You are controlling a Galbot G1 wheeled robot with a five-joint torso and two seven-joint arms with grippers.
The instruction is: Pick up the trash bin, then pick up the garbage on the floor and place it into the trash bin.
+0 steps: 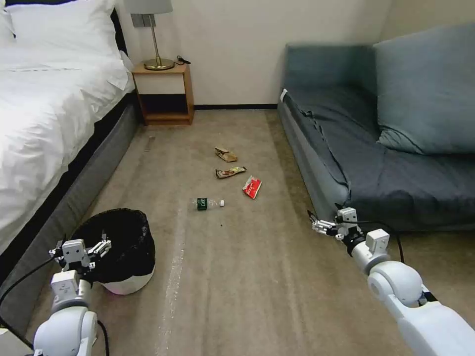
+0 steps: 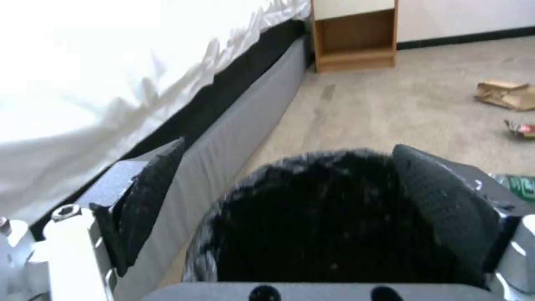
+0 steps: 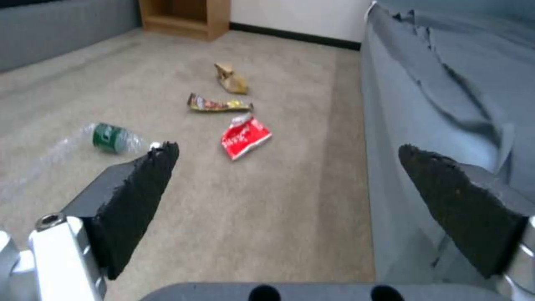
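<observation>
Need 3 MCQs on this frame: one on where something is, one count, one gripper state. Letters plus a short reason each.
1. Where does the trash bin stand?
A. beside the bed
B. on the sofa
C. under the nightstand

2. How many garbage items lie on the carpet?
A. two
B. four
C. six

3. What state is the left gripper in?
A. shut on the bin rim
B. open over the bin
C. shut on a bottle

Key: 1 A, the bin sits on the floor by the bed base. 2 B: paper bag, snack wrapper, red wrapper, bottle. 3 B, the left wrist view shows its fingers spread above the black liner.
</observation>
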